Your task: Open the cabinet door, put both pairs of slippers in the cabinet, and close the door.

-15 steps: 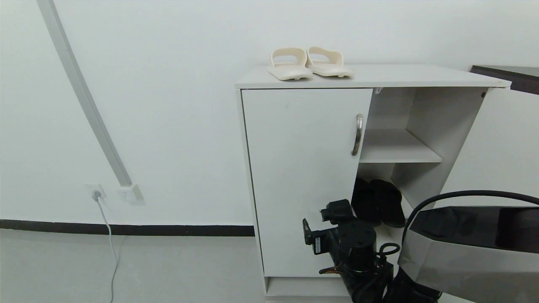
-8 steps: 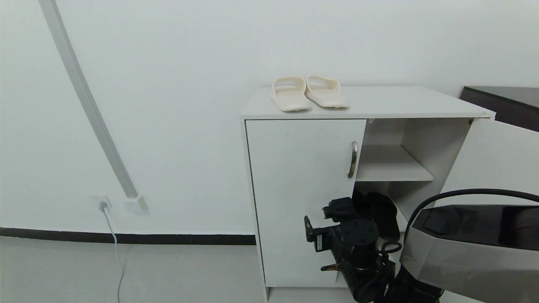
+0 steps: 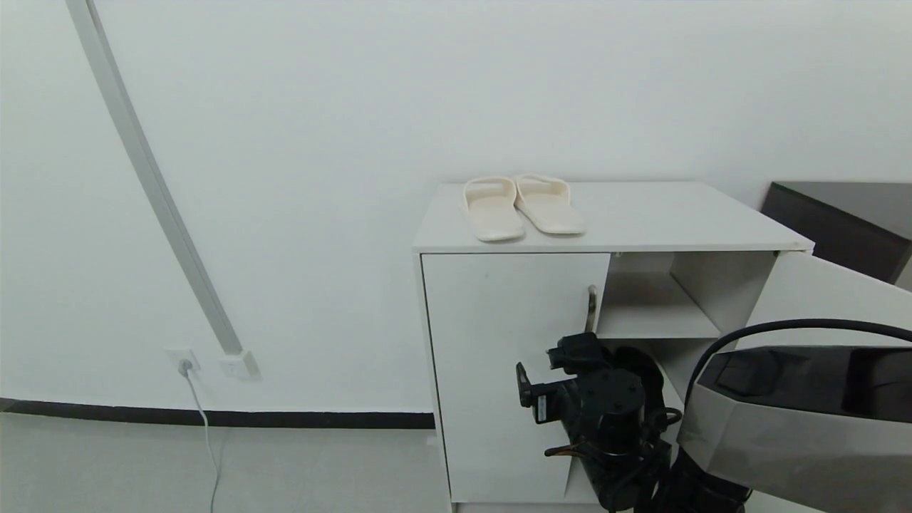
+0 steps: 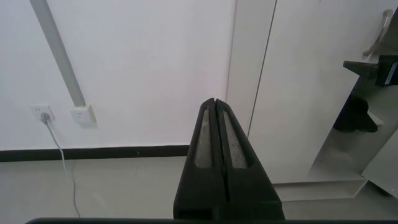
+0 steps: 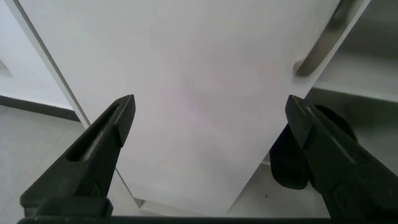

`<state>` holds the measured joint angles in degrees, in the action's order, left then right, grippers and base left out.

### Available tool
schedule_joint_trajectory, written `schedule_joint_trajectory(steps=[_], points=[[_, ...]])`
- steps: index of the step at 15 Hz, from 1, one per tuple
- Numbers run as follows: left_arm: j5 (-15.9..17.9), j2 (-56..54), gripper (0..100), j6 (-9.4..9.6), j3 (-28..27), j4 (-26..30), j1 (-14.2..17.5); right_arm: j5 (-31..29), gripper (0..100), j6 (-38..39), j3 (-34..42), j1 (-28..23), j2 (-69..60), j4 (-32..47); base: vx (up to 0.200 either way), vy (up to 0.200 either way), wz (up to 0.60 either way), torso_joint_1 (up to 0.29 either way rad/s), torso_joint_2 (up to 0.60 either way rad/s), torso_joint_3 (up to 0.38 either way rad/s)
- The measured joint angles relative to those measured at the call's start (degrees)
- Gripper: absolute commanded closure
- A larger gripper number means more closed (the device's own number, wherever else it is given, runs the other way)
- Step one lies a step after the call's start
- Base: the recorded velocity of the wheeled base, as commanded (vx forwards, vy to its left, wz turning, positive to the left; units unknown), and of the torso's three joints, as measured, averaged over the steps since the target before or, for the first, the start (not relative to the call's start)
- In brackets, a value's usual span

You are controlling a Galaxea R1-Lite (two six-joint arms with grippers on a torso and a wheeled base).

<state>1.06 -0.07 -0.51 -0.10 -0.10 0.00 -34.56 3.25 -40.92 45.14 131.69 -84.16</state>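
Facing the cabinet door [image 5: 163, 57], the right tool [image 5: 210, 106] gapes wide, empty.

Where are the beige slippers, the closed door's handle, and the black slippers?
beige slippers [image 3: 491, 214], head view, left slipper's footbed
door handle [image 5: 321, 42], right wrist view, middle of the metal bar
black slippers [image 5: 287, 163], right wrist view, rounded end

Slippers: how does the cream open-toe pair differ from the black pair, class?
Colour: the cream open-toe slippers are pale, the black slippers dark. Place: the cream open-toe slippers lie side by side on top of the white cabinet; the black slippers sit inside it, below the shelf. Both are at the same cabinet.
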Motion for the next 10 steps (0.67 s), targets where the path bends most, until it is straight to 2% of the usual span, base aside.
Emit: schedule_joint_trajectory(steps=[10], points=[[0.0,0.0,100,-0.04,0.0,0.0,0.0,0.0,0,0.0,0.1,0.0,0.1,0.0,0.000,0.000,0.00,0.217,-0.54,-0.317]])
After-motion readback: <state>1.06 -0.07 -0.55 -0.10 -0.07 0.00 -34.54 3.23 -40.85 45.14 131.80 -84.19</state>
